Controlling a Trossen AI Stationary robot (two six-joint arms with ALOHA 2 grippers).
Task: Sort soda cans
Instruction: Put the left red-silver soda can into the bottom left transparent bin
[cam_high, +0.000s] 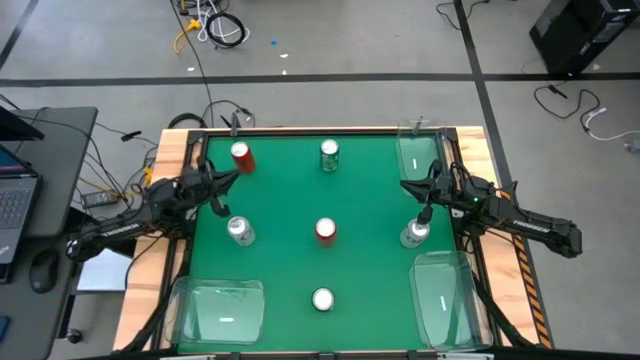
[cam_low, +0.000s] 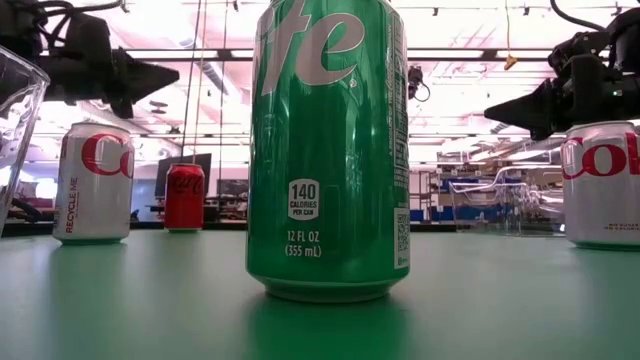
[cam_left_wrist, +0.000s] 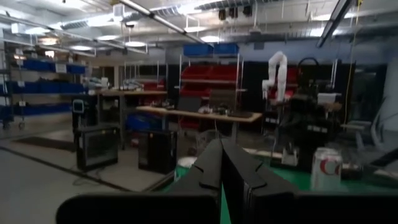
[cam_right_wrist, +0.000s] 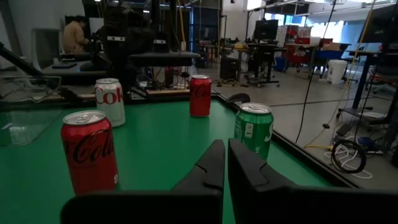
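On the green table (cam_high: 290, 270), six soda cans (cam_high: 326, 231) are scattered well apart, none held. The left gripper (cam_high: 232, 180) and right gripper (cam_high: 408, 186) are pressed together, empty. A silver can (cam_high: 415, 235) near the right gripper could be toppled if descent is made with fingers unopened.

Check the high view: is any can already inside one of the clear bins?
No. All six soda cans stand on the green mat, and the three clear bins at its corners hold none.
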